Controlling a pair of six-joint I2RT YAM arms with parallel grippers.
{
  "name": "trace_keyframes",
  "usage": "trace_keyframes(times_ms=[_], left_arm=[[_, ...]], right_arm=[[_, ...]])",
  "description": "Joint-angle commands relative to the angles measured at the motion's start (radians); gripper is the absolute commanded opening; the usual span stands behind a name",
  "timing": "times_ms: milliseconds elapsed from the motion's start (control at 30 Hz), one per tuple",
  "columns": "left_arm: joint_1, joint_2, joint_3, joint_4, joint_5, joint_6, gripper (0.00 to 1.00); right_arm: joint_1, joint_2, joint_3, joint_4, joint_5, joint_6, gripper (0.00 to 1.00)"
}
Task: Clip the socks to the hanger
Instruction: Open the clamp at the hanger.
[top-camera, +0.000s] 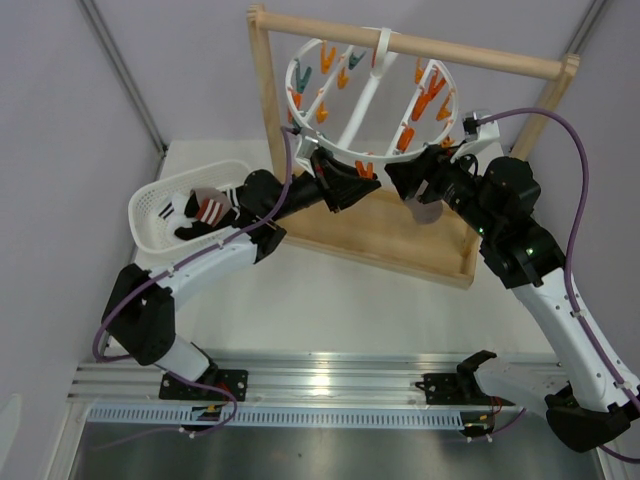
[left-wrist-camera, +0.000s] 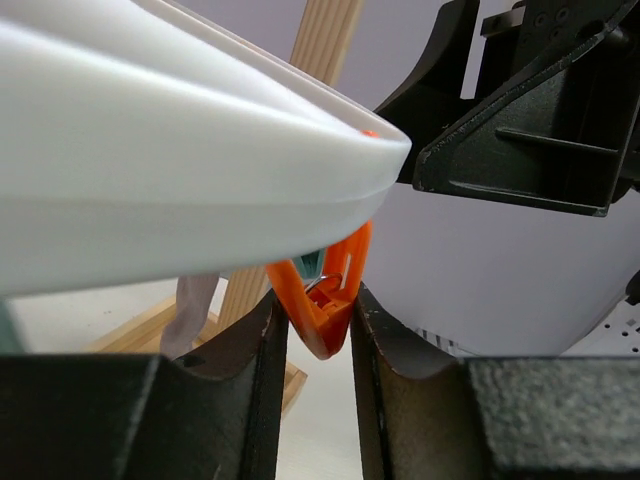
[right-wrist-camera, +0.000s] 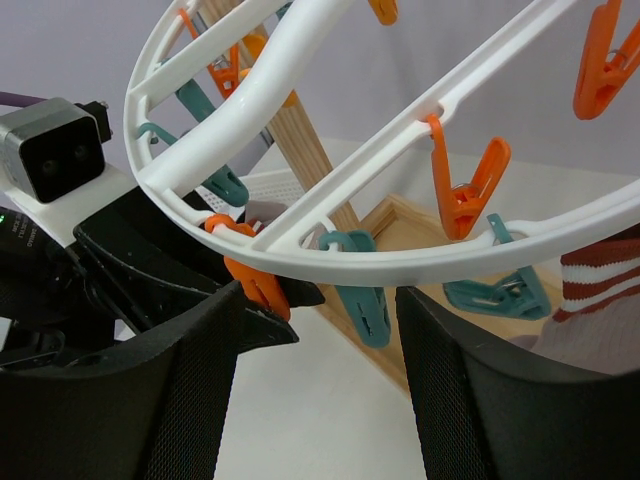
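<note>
The white ring hanger (top-camera: 372, 152) hangs from the wooden rack's top bar, with orange and teal clips. My left gripper (top-camera: 352, 186) is at its near rim, its fingers (left-wrist-camera: 268, 360) closed against both sides of an orange clip (left-wrist-camera: 325, 305); this clip also shows in the right wrist view (right-wrist-camera: 252, 282). My right gripper (top-camera: 415, 185) is open and empty just below the rim (right-wrist-camera: 420, 262), with a teal clip (right-wrist-camera: 360, 300) between its fingers. One taupe sock (top-camera: 426, 211) hangs beside it, striped cuff up (right-wrist-camera: 598, 280); what holds it is hidden. The other sock (top-camera: 207, 206) lies in the basket.
The wooden frame rack (top-camera: 400, 250) stands on the table behind both grippers. A white mesh basket (top-camera: 150, 225) at the left holds black socks (top-camera: 190, 228). The arms' bases sit on a metal rail (top-camera: 330, 385) at the near edge.
</note>
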Motion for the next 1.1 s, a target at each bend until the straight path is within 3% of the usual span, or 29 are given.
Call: trace_keyframes(times_ms=[0, 200, 533, 833, 1067], left_arm=[[0.007, -0.031, -0.002, 0.068, 0.024, -0.019, 0.27], [0.004, -0.081, -0.051, 0.019, -0.03, -0.004, 0.14], [-0.09, -0.167, -0.033, -0.259, -0.324, 0.209, 0.04], [-0.134, -0.161, 0.013, -0.339, -0.453, 0.292, 0.03], [-0.163, -0.147, 0.046, -0.357, -0.498, 0.363, 0.02]], right_arm=[[-0.005, -0.016, 0.013, 0.049, -0.014, 0.007, 0.66], [-0.004, -0.023, 0.022, 0.033, -0.021, 0.009, 0.66], [0.102, -0.016, 0.052, -0.02, 0.082, -0.013, 0.65], [0.225, 0.044, 0.103, -0.021, 0.263, 0.026, 0.65], [0.256, 0.113, 0.161, -0.059, 0.32, 0.021, 0.67]])
